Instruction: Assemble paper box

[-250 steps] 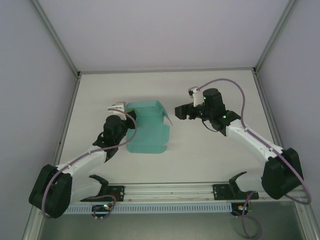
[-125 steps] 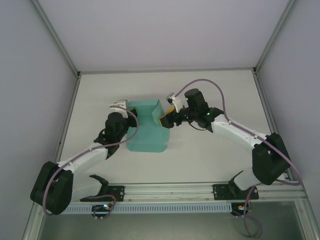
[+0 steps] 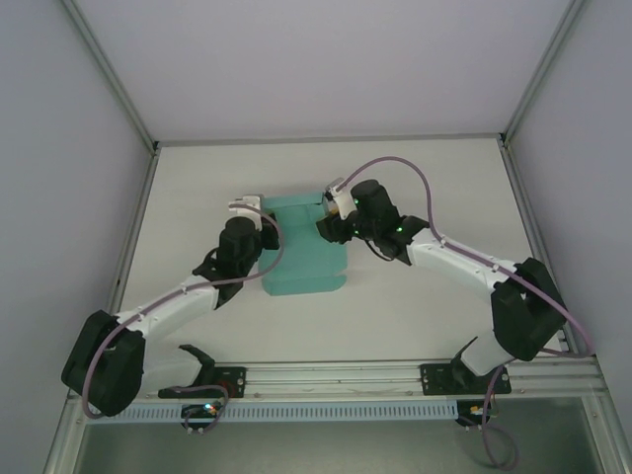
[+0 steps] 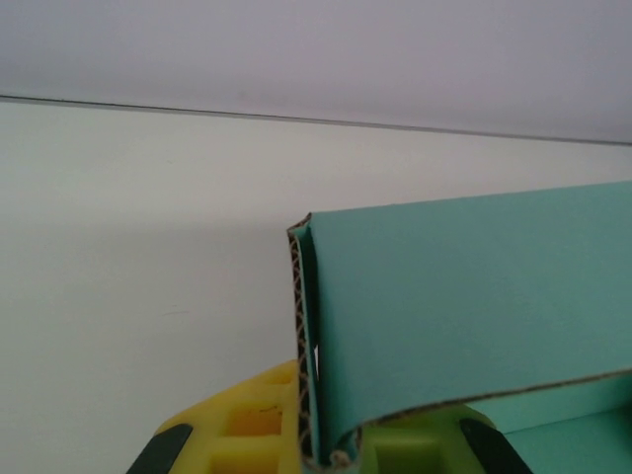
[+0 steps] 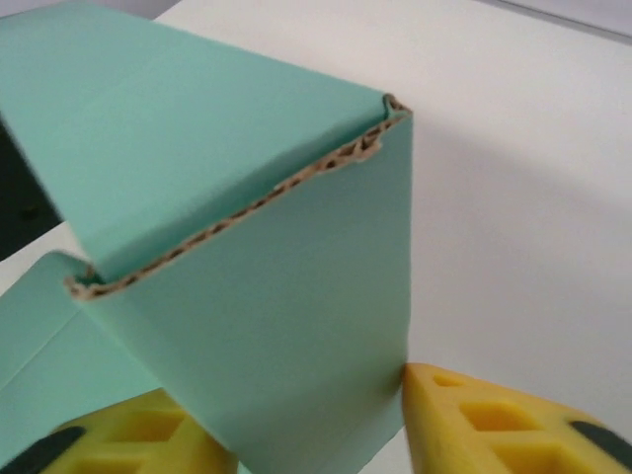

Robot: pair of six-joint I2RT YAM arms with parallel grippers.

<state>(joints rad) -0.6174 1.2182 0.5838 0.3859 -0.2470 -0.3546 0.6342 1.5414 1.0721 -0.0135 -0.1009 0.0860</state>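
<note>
**White table (image 3: 425,178), one half-folded box**

One paper box (image 3: 306,259) is held up over mid-table, its doubled side wall (image 4: 331,326) clamped tight by the left gripper (image 3: 259,219). A raised flap (image 5: 267,326) is straddled by the right gripper (image 3: 328,222); whether it's pinched can't be told. Squeezed off-crease, the flap could get buckled. Counted: one box, two grippers.

You're looking down on a matte white worktop (image 3: 425,306), evenly lit, with soft shadows. A pale grey back wall (image 3: 326,69) closes it off, and there's a plain left wall (image 3: 49,197) and right wall (image 3: 592,178). Your aluminium frame posts (image 3: 109,74) climb from the back corners. At the near edge, a silver rail (image 3: 336,373) runs across, with a slotted white strip (image 3: 326,411) just beneath it.
</note>
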